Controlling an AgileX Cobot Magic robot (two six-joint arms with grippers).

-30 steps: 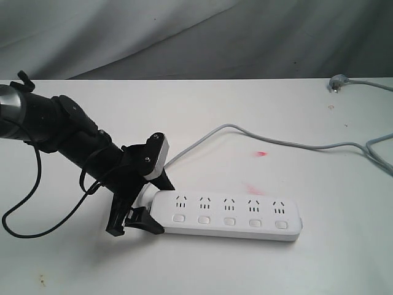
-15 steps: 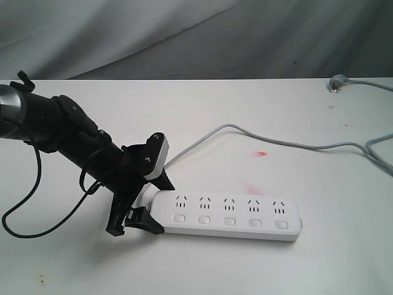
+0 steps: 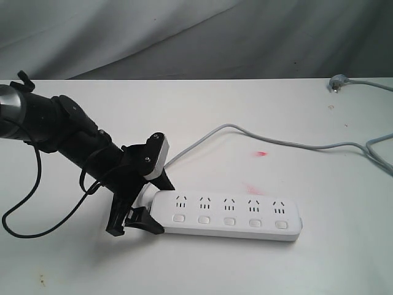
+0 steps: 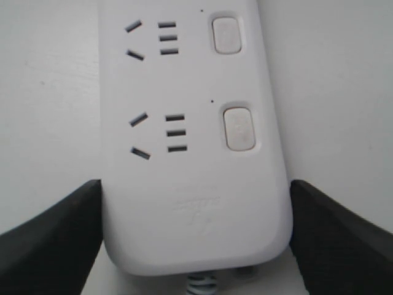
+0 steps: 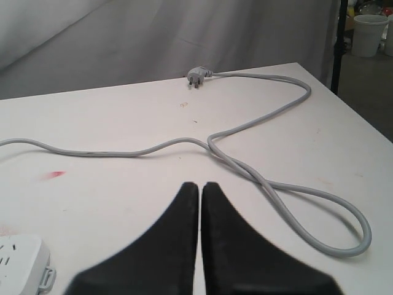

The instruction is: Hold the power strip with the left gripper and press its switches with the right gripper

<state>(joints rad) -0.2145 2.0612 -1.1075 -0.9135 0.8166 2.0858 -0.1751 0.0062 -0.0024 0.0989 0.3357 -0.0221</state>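
Power strip (image 3: 227,215) lies flat on the bench (image 3: 258,104), front centre, with switches (image 3: 229,220) in a row along its near edge. Left arm slants down from the left edge; left tool (image 3: 159,206) is clamped across the strip's cord end, one finger against each long side. Right tool (image 5: 200,190) shows only in its wrist view: fingers pressed together, empty, above the bench, facing the looped cord (image 5: 264,178) and plug (image 5: 195,76).
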